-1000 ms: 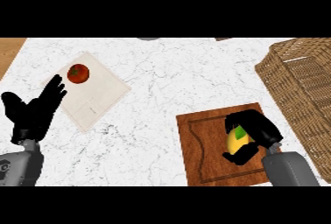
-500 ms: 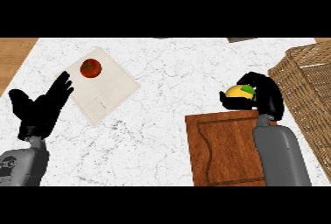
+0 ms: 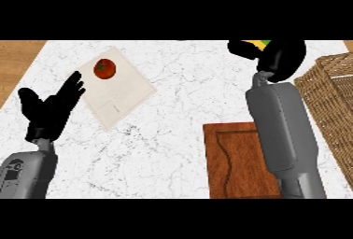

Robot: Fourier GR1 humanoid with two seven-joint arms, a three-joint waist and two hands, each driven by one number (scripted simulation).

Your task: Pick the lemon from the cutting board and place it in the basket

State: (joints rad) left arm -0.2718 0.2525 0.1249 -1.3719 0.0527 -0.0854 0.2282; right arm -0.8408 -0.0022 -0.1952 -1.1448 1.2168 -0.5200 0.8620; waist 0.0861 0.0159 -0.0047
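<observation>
1. Lemon [image 3: 260, 43]: only a yellow-green sliver shows at the far edge of the view, tucked inside the right hand [image 3: 279, 55]. It is off the cutting board and up over the far part of the bench, not yet in the basket.
2. Right hand: fingers [image 3: 241, 47] curled round the lemon, hiding most of it. The wrap is presumably what keeps the round fruit from rolling out during transfer.
3. Right forearm [image 3: 283, 130] stretches forward across the cutting board [image 3: 231, 163], covering its right side. The board's visible surface is bare wood.
4. Basket [image 3: 331, 98]: woven, at the right edge of the view, just beside the forearm. The hand sits to the left of its rim and further back, so judged step: carry in progress, with a sideways move to the right needed before release.
5. Risk, as judgement: the basket wall stands near the arm's path; the hand likely has to be above the rim before crossing.
6. Left hand [image 3: 50, 106]: fingers released and straight, resting at the left of the view, uninvolved.
7. Tomato [image 3: 104, 68] sits on a pale cloth [image 3: 121, 95], well apart from the action.
</observation>
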